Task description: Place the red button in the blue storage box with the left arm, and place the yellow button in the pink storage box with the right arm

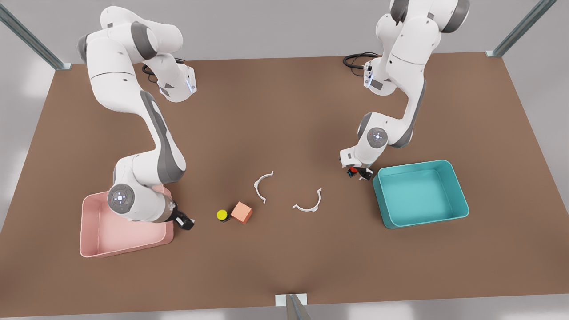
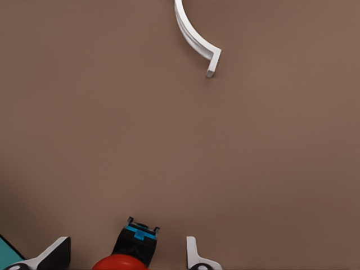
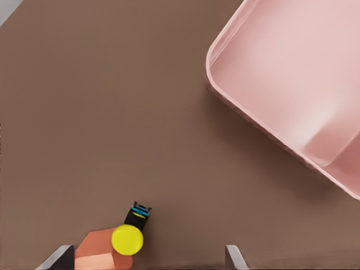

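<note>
No brand, label or writing can be read on anything here; the only marks are small blue patches on the dark bodies of the two buttons. The left gripper [image 1: 358, 173] is low over the brown table [image 1: 284, 111], just beside the far-left corner of the blue storage box [image 1: 420, 193] as the front view shows it. Its fingers [image 2: 55, 253] stand apart, and the red button [image 2: 130, 253] lies between them in the left wrist view, not visibly pinched. One white curved clip [image 1: 308, 202] lies near that gripper toward the table's middle, and another white curved clip [image 1: 262, 185] lies beyond it. The right gripper [image 1: 186, 222] hangs at the edge of the pink storage box [image 1: 102, 240], on the side facing the table's middle. Its fingers [image 3: 233, 257] are spread wide and hold nothing. The yellow button [image 1: 222, 215] stands on the table a short way off from that gripper, outside the pink box, touching or just beside an orange cube [image 1: 241, 212]
</note>
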